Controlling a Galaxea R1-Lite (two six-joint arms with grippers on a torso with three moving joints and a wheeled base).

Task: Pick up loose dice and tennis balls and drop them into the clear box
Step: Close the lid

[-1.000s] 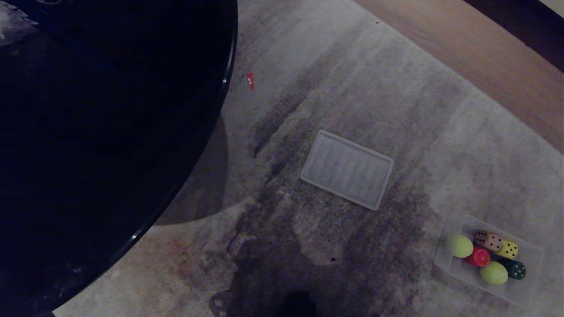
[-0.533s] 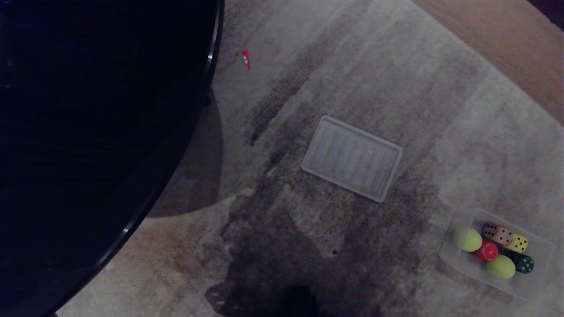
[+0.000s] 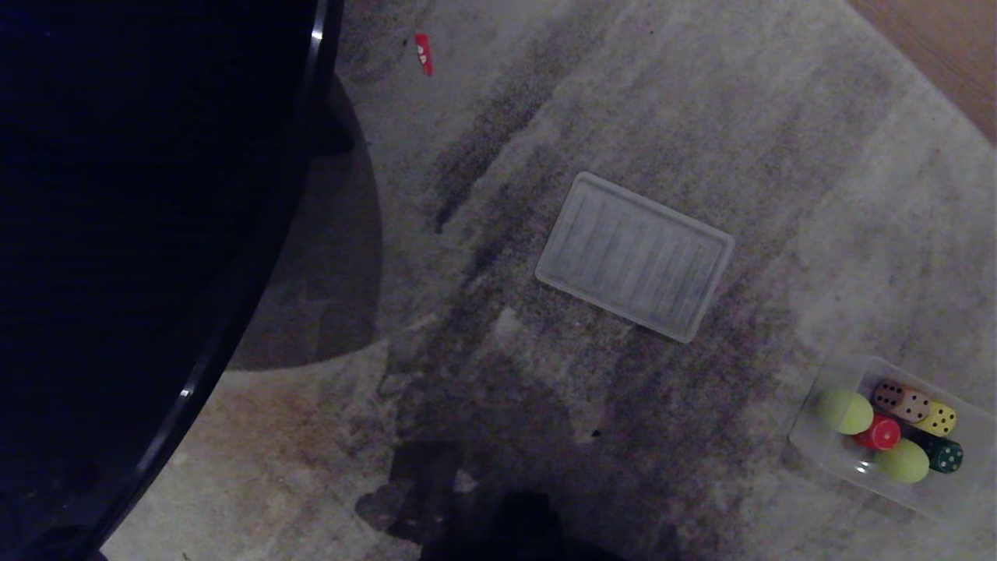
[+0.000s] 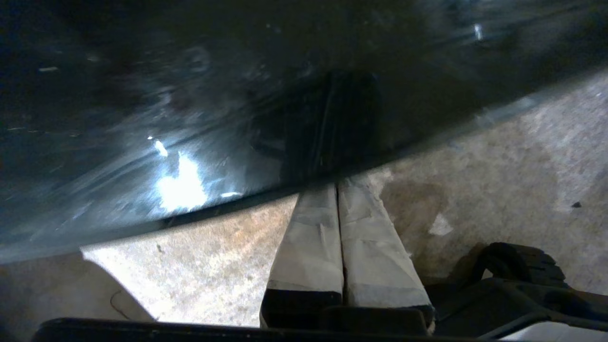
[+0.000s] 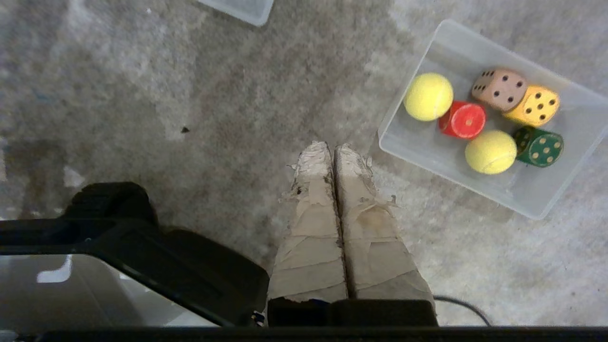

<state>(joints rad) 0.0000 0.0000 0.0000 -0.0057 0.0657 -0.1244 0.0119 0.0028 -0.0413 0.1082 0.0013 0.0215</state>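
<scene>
The right gripper [image 5: 335, 152] hangs over the carpet [image 5: 190, 95] with its taped fingers [image 5: 316, 199] pressed together and nothing between them. The left gripper [image 4: 338, 190] is likewise closed and empty, its tips at the rim of a dark round worktop [image 4: 190, 95].

Just beyond and to one side of the right fingers, not touching them, sits the clear box [image 5: 403, 147] on the carpet. Inside it lie two tennis balls [image 5: 428, 96], fuzzy and springy, likely light and easy to pinch across the middle, though they will roll if nudged. Packed against them are the dice: a red die [image 5: 463, 119], a tan die [image 5: 499, 88], a yellow die [image 5: 534, 105] and a green die [image 5: 539, 146]. These look hard, smooth and stiff, best taken on two opposite flat faces. No loose dice or balls show on the carpet, so the gathering looks finished.

Farther off, the ribbed lid [image 3: 635, 256] lies flat, well apart from the box. It is probably thin and flexible, best gripped at an edge. Beyond that, near the worktop, lies a small red scrap [image 3: 422, 53].
</scene>
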